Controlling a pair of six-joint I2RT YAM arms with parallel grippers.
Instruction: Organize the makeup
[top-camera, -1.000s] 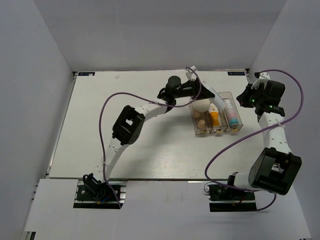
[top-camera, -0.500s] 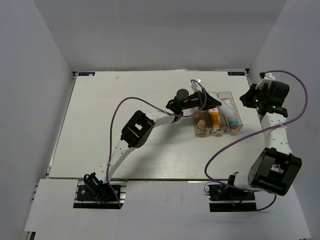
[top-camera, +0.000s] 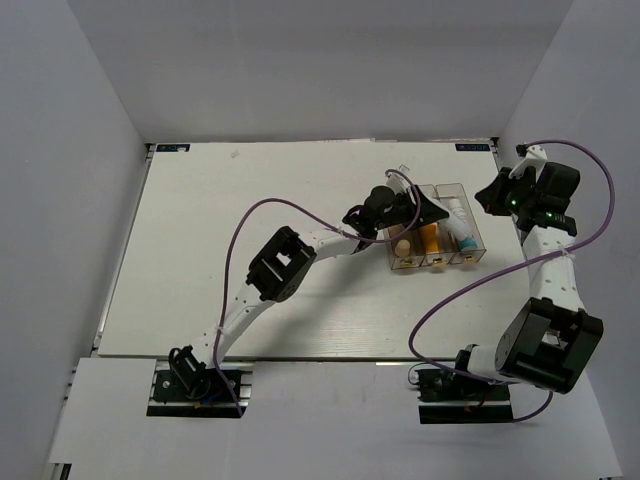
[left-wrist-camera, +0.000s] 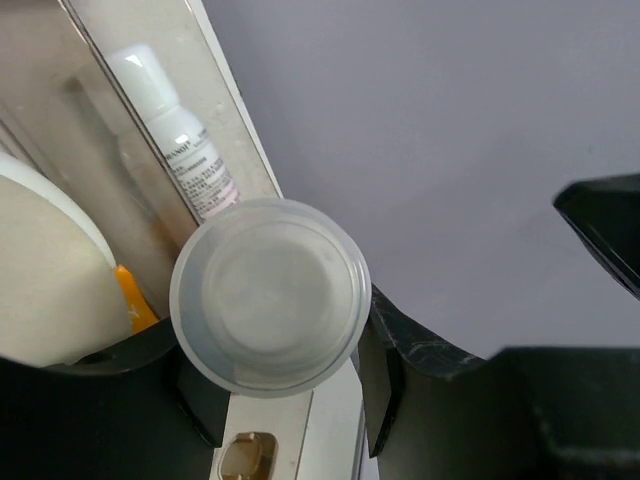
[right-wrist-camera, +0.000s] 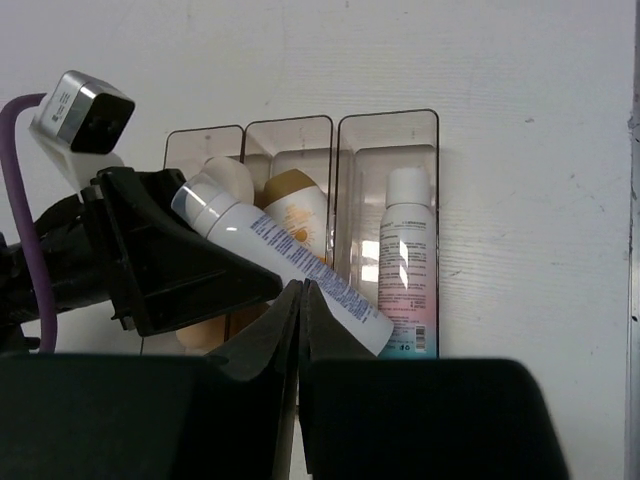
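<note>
Makeup (right-wrist-camera: 407, 262) mostly lies in the clear box (top-camera: 474, 238). My left gripper (top-camera: 420, 207) clamps a white bottle (right-wrist-camera: 285, 258) slanted across the compartments. If I let go like this, I judge it could lodge on the dividers or roll out. My right gripper (right-wrist-camera: 300, 298) is pinched together and empty. The white table (top-camera: 250, 220) has bare space and grey walls (top-camera: 90, 150) stand close around.

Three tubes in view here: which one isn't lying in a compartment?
The white tube with blue print, slanted over the box, held by the left gripper. The orange tube and the white-pink-blue tube each lie in a compartment.
</note>
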